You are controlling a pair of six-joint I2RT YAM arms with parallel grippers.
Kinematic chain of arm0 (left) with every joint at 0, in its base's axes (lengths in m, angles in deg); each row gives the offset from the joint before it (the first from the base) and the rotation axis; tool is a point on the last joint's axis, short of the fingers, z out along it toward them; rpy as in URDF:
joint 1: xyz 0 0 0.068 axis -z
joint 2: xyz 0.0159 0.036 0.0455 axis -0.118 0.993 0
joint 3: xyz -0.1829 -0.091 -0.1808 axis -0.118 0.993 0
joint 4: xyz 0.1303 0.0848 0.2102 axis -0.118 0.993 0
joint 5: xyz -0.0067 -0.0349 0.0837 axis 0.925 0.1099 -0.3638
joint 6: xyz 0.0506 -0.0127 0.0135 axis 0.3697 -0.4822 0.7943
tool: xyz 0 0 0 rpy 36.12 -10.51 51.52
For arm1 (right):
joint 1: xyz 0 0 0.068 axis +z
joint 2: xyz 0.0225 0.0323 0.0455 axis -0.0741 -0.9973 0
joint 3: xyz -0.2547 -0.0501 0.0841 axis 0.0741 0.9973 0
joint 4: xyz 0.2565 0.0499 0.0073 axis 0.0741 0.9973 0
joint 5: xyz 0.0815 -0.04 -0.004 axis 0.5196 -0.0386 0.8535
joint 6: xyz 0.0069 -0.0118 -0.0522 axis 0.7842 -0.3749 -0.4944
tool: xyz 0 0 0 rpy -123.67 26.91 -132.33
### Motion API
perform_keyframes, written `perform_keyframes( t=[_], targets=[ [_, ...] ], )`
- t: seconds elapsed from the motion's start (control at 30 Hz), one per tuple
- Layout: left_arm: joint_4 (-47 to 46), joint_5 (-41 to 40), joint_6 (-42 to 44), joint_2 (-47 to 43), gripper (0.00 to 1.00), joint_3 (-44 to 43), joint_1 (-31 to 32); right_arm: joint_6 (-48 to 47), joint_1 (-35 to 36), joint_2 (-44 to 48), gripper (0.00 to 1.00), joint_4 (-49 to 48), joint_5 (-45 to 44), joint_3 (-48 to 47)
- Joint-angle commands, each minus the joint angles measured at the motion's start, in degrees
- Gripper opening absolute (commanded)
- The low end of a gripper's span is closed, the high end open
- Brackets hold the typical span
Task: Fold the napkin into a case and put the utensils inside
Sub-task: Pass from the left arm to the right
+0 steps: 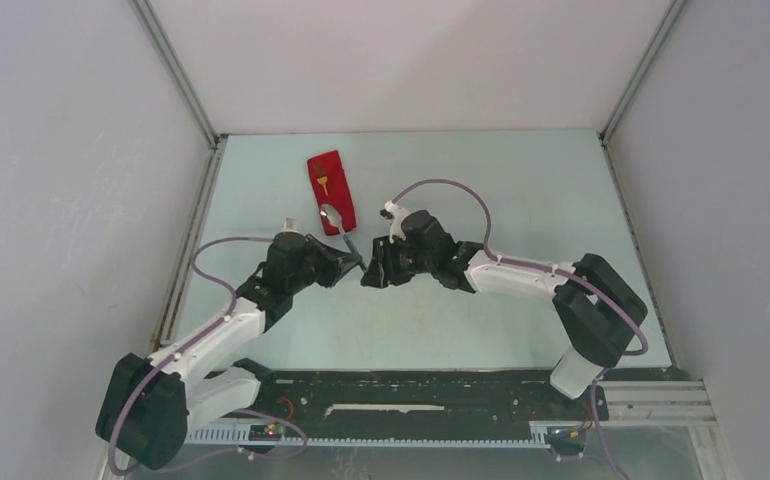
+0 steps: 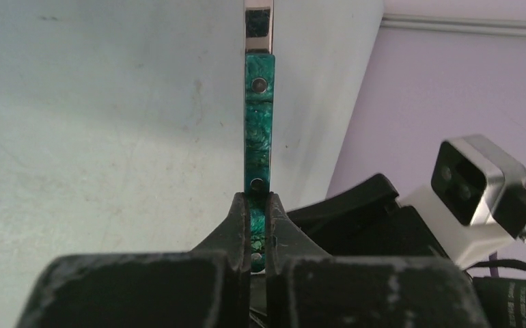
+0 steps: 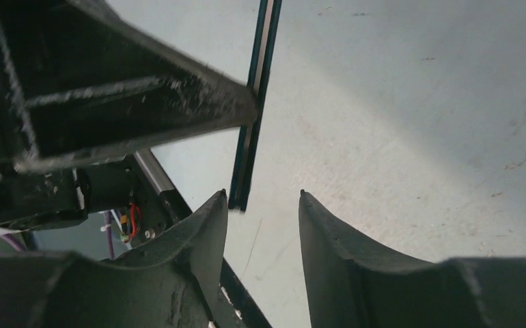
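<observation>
The red case lies toward the back of the table, left of centre, a small gold fork on it. A shiny spoon bowl shows at its near end. My left gripper is shut on the dark-teal-handled piece, which points toward the case; its metal part runs out of the left wrist view. My right gripper is open, facing the left one. The piece's free end sits just inside the right gripper's left fingertip, between the jaws.
The left gripper's black body fills the upper left of the right wrist view. The right arm's wrist camera is close beside the left gripper. The enclosure walls meet the table at the left rail.
</observation>
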Motion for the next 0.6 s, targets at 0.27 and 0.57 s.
perform_keyframes(
  t=[0.27,0.57],
  targets=[
    [-3.4,0.3,-0.4,0.9,0.00,-1.8,4.4,-0.7,-0.2,-1.6,0.00,-4.7,-2.6,-1.4],
    [-1.2,1.0,2.8,1.0,0.45,-3.3,-4.9,-1.5,2.3,6.0,0.00,-7.2,-5.6,4.7]
  ],
)
